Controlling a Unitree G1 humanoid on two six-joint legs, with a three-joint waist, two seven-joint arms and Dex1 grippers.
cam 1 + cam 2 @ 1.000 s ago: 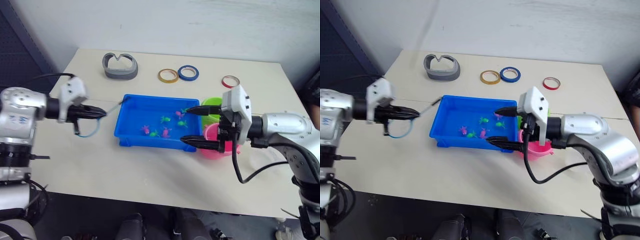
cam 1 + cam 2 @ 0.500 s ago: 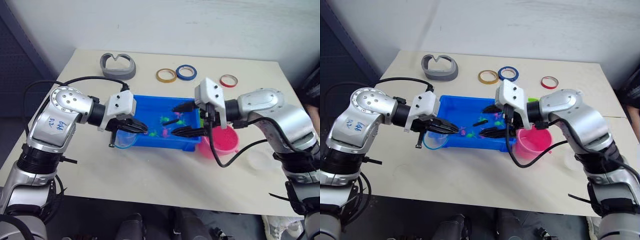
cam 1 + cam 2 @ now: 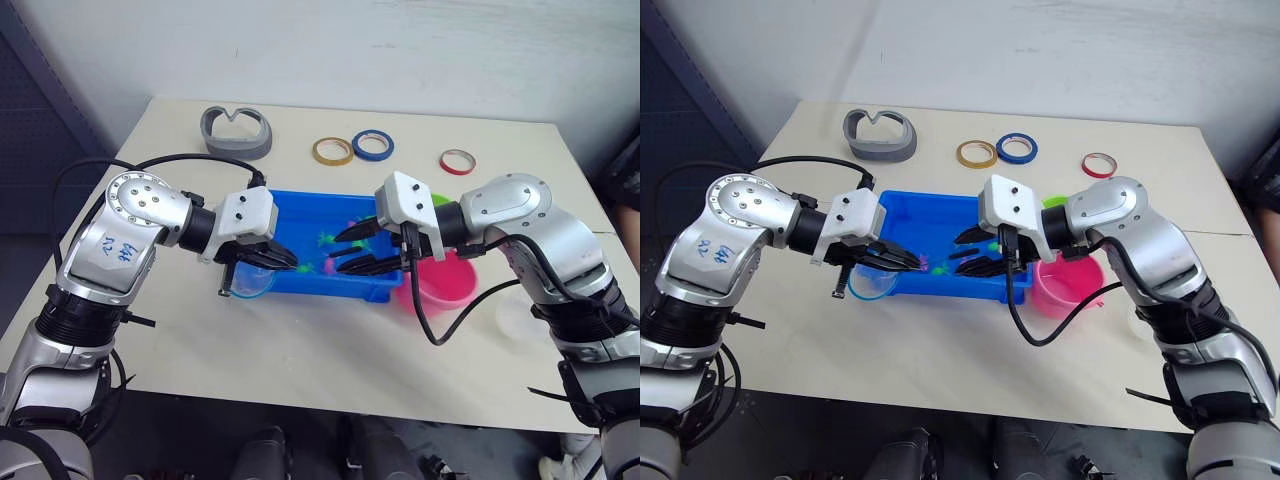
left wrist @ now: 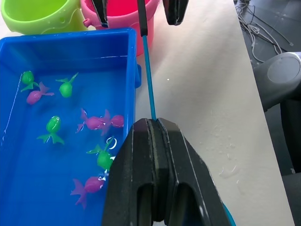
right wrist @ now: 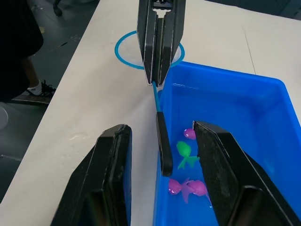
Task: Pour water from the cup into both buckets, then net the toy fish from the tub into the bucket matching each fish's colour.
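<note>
My left pincer (image 4: 157, 141) is clamped on the net (image 5: 149, 49), my two black fingers pressed together around its thin handle close to the hoop end. The blue hoop sits just outside the tub's near left corner, over the table, behind my fingers. From my grip the handle runs on as a blue stick with a dark end, along the near rim of the tub (image 3: 300, 208) toward my other arm.

My right pincer (image 5: 162, 155) stands apart, fingers partly open to either side of the handle's dark end, which lies between them; I cannot tell whether either finger touches it. That pincer hangs over the near right part of the tub.

The tub is in the middle of the table (image 3: 300, 340), holding water and the little fish (image 4: 51, 126), green ones and pink ones, scattered across its floor. Just beside the tub's right end stand the pink bucket (image 3: 445, 280), nearer, and the green bucket (image 4: 40, 14) behind it, the two just beside each other.

Farther back on the table lie a grey curved piece (image 3: 237, 132) and three tape rings: yellow (image 3: 333, 151), blue (image 3: 372, 145) and red (image 3: 458, 161).
</note>
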